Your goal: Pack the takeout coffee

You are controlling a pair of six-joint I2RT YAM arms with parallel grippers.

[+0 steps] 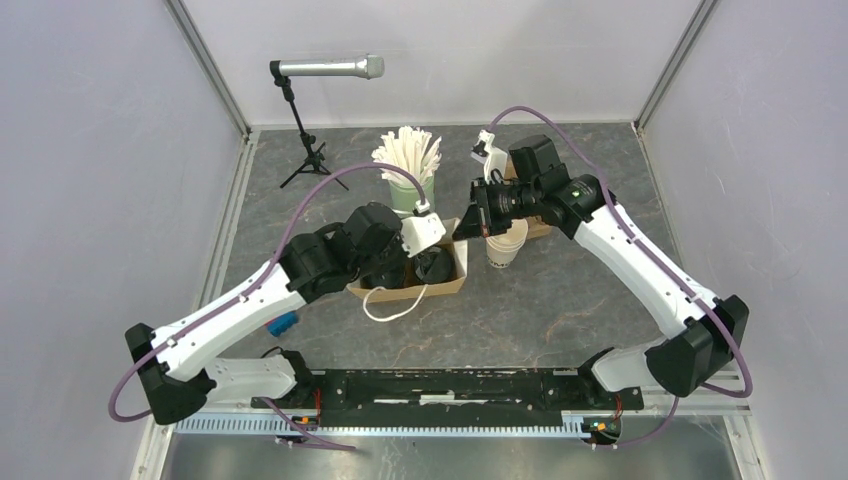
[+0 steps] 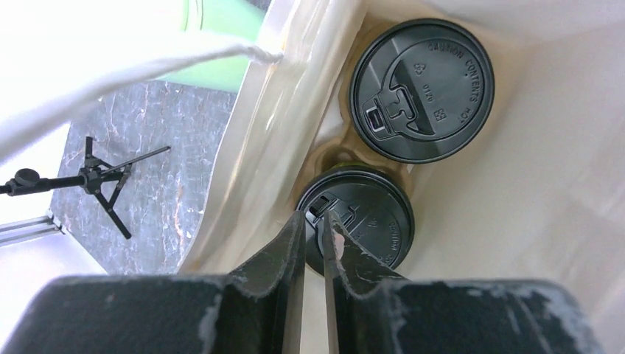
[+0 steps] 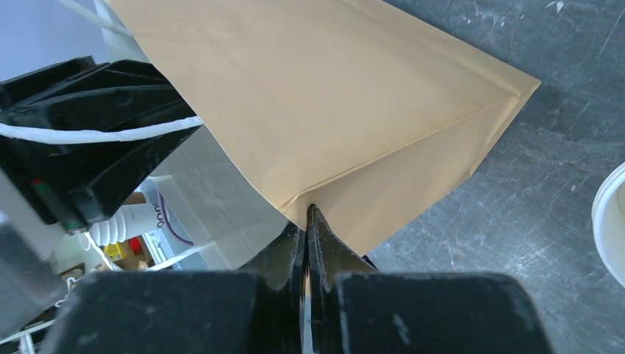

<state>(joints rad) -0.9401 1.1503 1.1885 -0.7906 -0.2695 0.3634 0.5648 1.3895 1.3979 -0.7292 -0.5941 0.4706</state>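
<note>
While right gripper (image 3: 306, 218) pinches paper bag (image 3: 332, 110) | left gripper (image 2: 313, 223) hovers over a cup lid

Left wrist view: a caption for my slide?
Two lidded coffee cups packed in the paper bag, left pincer over one lid.

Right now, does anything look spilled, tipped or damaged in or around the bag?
Nothing stands out. The farther cup and the nearer cup stand upright inside the bag, lids seated; no spill or tear shows.
</note>
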